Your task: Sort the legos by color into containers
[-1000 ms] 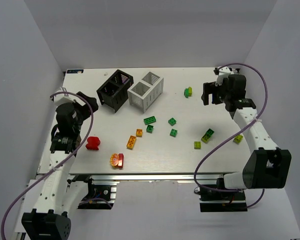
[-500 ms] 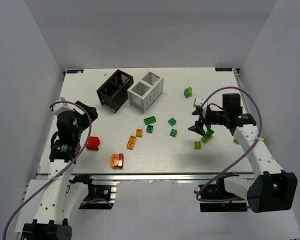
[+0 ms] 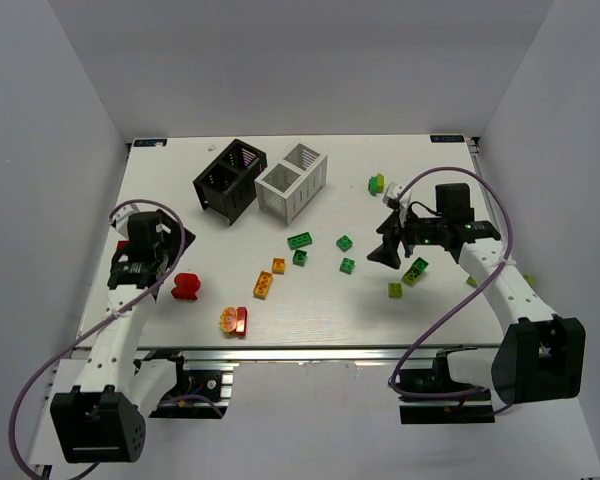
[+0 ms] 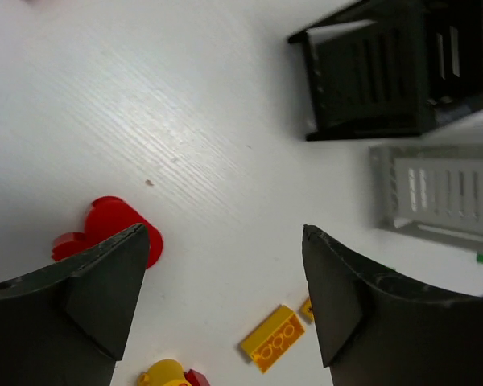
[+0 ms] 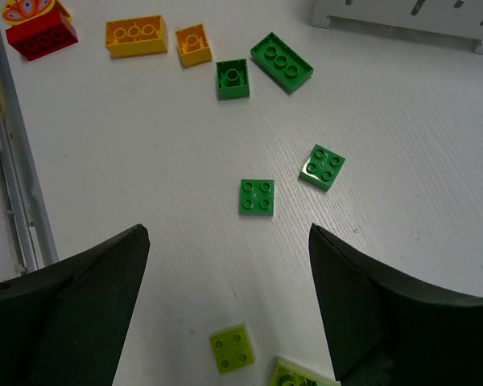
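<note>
My right gripper [image 5: 227,241], jaws wide and empty, has swung in from the upper right to hang over the green legos [image 5: 257,196] at centre right. My left gripper [image 4: 224,241], also released, has edged beside the red lego [image 4: 111,221]. Both pickups look imminent; the containers [image 3: 229,178] wait at upper centre.

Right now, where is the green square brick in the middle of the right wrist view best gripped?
By two opposite side walls, coming straight down from above: the green square brick lies flat, studs up, with nothing touching its sides.
</note>
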You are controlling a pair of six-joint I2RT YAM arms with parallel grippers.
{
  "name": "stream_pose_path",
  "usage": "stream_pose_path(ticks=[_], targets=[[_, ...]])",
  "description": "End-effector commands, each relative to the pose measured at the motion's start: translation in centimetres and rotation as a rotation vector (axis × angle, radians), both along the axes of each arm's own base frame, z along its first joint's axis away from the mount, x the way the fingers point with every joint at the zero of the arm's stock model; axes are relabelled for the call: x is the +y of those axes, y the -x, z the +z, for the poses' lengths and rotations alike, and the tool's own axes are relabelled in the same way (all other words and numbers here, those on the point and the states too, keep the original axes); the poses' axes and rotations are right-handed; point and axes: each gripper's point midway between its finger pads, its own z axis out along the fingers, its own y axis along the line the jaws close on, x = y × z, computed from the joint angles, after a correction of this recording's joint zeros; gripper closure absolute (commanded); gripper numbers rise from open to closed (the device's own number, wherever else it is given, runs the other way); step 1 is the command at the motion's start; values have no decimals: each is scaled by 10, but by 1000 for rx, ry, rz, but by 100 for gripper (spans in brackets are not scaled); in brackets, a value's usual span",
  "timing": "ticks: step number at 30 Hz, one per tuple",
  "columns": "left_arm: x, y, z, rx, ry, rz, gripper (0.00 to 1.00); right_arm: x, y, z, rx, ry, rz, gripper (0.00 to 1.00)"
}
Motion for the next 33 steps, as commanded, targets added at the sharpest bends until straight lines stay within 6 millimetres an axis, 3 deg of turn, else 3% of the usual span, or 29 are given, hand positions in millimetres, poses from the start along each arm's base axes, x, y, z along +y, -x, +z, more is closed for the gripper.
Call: stream_pose_path(ticks=[1,4,7,11,12,13,19,20,25,33], targets=[[22,1,-6,63,38,81,13,4,-15,9,-7,-13,-37,15],[29,1,-31,168,48,40,7,6,-17,4,-15,-9,-13,16],[32,-4,-40,242,16,-9,2,9,-9,-1,-1,-10,60,21],[41,5,-82,416,0,1,2,12,-7,-8,3,-16,110,29],[52,-22,-55,350,-29,30,2,13,-6,-11,9,-19,114,29],[60,-28,-50,339,-45,53,2,13,-10,-12,-3,-22,111,29],[100,-45,-56,402,-147,118,2,18,-23,-17,12,-61,85,27],[110,-53,-47,398,-185,136,2,20,-27,-14,-1,-75,88,26],[136,-56,-62,482,-152,224,2,23,-36,-18,-2,-89,81,24],[152,-68,-84,445,-11,381,2,24,-42,-23,16,-90,80,22]])
